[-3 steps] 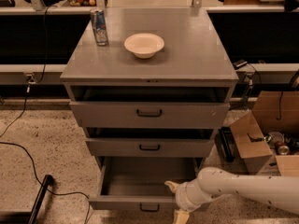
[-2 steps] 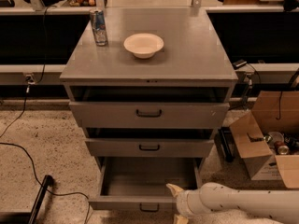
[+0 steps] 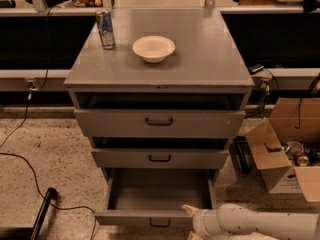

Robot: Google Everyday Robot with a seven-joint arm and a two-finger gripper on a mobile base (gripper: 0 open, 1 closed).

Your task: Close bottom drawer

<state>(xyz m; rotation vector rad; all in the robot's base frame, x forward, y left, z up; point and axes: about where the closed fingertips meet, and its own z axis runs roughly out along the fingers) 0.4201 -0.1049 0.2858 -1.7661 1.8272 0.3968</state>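
Note:
The bottom drawer [image 3: 159, 199] of the grey cabinet stands pulled out far, its plain grey box empty, its front panel [image 3: 145, 218] low in the camera view with a small dark handle [image 3: 159, 223]. My gripper [image 3: 190, 219] reaches in from the lower right on a white arm [image 3: 260, 222]. One pale fingertip [image 3: 189, 210] shows at the right end of the drawer's front edge; the rest of the gripper runs out of the bottom of the view.
The top drawer [image 3: 159, 123] and middle drawer [image 3: 159, 158] stand slightly open. A white bowl [image 3: 153, 48] and a can [image 3: 105, 29] sit on the cabinet top. An open cardboard box [image 3: 287, 156] stands at right. A black cable [image 3: 30, 169] and dark bar [image 3: 42, 213] lie at left.
My arm and gripper have moved lower along the drawer's front edge. The bottom drawer has not visibly moved.

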